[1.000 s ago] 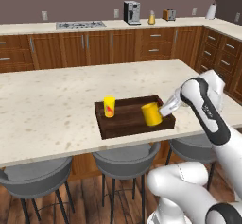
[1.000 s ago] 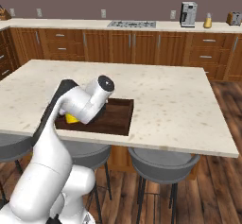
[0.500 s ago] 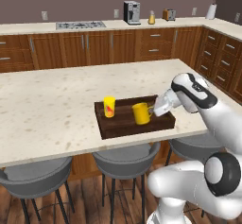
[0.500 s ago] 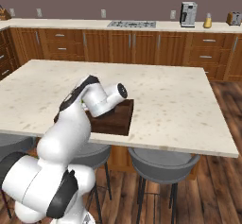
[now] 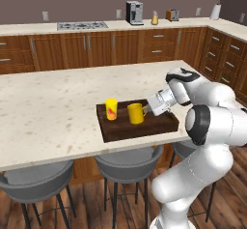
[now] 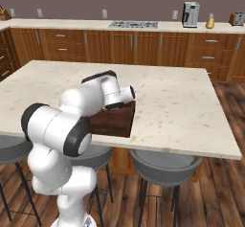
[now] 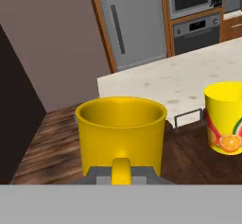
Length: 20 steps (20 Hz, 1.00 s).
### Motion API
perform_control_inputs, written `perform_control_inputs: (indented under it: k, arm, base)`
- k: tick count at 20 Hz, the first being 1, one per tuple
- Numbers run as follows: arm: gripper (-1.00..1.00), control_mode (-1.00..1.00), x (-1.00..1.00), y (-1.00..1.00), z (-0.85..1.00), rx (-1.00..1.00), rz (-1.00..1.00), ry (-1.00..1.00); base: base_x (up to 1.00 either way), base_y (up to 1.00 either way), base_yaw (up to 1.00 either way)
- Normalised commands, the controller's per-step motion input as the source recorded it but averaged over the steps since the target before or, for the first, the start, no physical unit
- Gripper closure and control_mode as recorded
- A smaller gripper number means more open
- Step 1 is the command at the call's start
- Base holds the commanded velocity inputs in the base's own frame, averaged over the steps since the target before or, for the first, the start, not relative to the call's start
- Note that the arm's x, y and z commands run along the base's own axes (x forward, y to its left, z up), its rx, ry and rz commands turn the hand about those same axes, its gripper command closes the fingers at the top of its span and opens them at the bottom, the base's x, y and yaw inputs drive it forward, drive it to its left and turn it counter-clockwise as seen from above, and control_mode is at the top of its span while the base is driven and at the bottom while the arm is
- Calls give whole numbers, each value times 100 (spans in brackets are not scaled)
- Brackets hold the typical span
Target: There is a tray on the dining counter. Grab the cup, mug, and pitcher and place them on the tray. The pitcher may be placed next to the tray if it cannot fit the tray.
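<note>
Left base view: the mug (image 5: pixel 135 113) is held up over the tray (image 5: pixel 140 128), just right of the cup (image 5: pixel 111 109), and the fingers (image 5: pixel 147 109) are clamped on the mug's handle from the right side. The tray lies near the front edge of the beige speckled counter (image 5: pixel 58 102). Coffee machine (image 5: pixel 134 12) and the pitcher (image 5: pixel 155 18) are way back on the far counter.

Right base view: the arm covers most of the tray (image 6: pixel 119 121); stools (image 6: pixel 165 165) are tucked under the counter (image 6: pixel 177 101).

Hand view: mug (image 7: pixel 121 133) dead centre, handle pinched at the bottom, cup (image 7: pixel 225 117) off to the right, and a fridge (image 7: pixel 132 20) and oven (image 7: pixel 197 29) behind.
</note>
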Motion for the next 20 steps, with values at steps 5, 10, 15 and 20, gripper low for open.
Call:
perform_control_inputs:
  k: [5, 10, 15, 20]
  arm:
    - [100, -100, 3, 26, -11, -2, 4, -1]
    - [100, -100, 0, 31, -17, -2, 0, -10]
    - [100, -100, 0, 27, -12, -1, 0, -14]
    - [100, -100, 0, 19, -5, -1, 0, -10]
  base:
    - [0, 0, 0]
    - [0, 0, 0]
    - [0, 0, 0]
    - [0, 0, 0]
